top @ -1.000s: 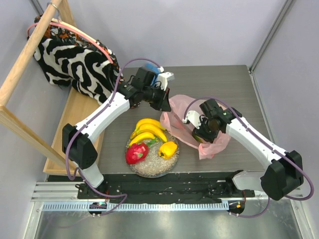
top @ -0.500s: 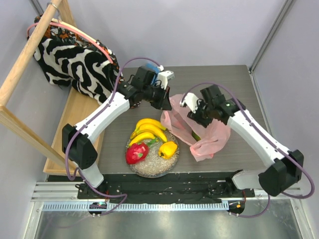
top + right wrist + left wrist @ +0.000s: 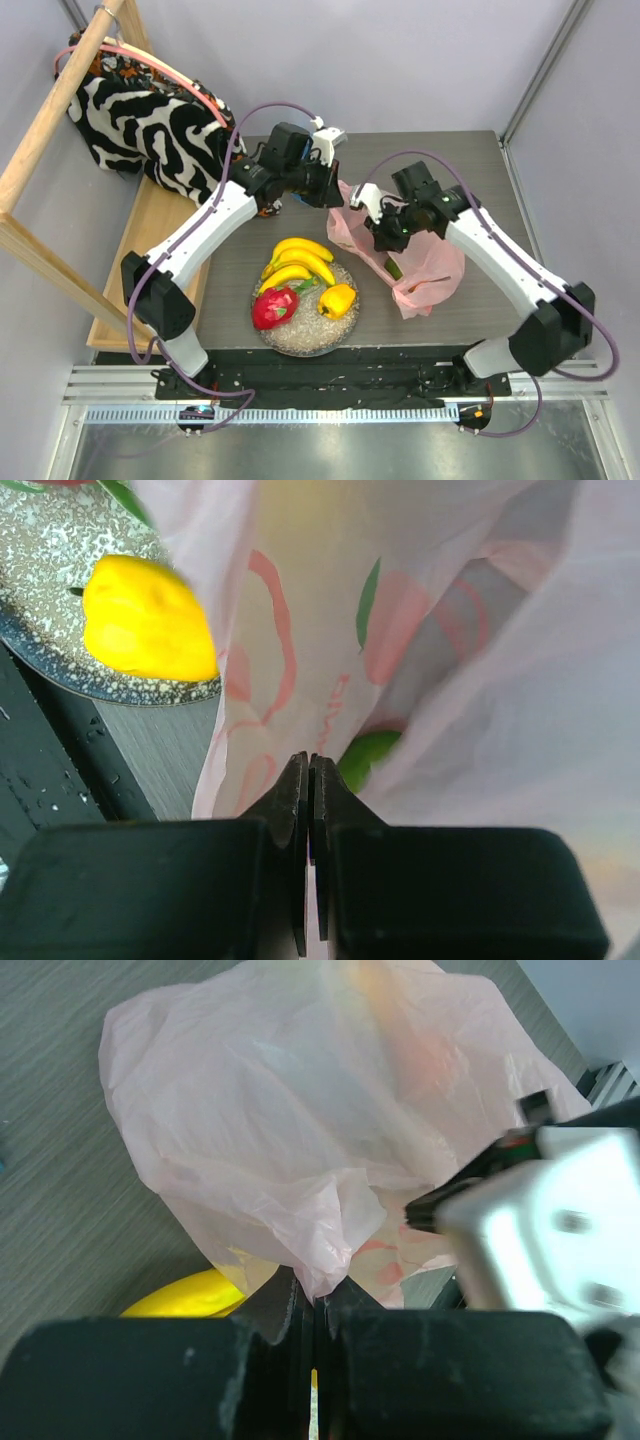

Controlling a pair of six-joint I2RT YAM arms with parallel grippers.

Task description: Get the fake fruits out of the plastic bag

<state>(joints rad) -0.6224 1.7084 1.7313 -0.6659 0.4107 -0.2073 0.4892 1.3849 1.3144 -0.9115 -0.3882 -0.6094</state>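
Observation:
The pink plastic bag point(image 3: 428, 268) lies right of centre, its mouth held up by my left gripper. My left gripper point(image 3: 330, 192) is shut on the bag's far-left edge point(image 3: 300, 1110). My right gripper point(image 3: 384, 238) is shut and empty over the bag's open mouth point(image 3: 290, 630). A green fruit point(image 3: 367, 754) sits inside the bag, seen as a green patch from above point(image 3: 393, 268); other fruits in it are hidden. The banana bunch point(image 3: 300, 260), red dragon fruit point(image 3: 274, 307) and yellow pepper point(image 3: 338, 298) lie on a speckled plate point(image 3: 300, 345). The pepper point(image 3: 145, 620) shows in the right wrist view and a banana point(image 3: 185, 1295) in the left.
A wooden rack point(image 3: 40, 150) with black-and-white patterned fabric point(image 3: 150, 125) stands at the left, over a wooden board point(image 3: 150, 240). The plate sits close to the table's near edge. The right arm's white link point(image 3: 550, 1230) crowds the left wrist view.
My right gripper has moved up and to the left, away from the near edge. My left gripper has shifted slightly back, still holding the bag.

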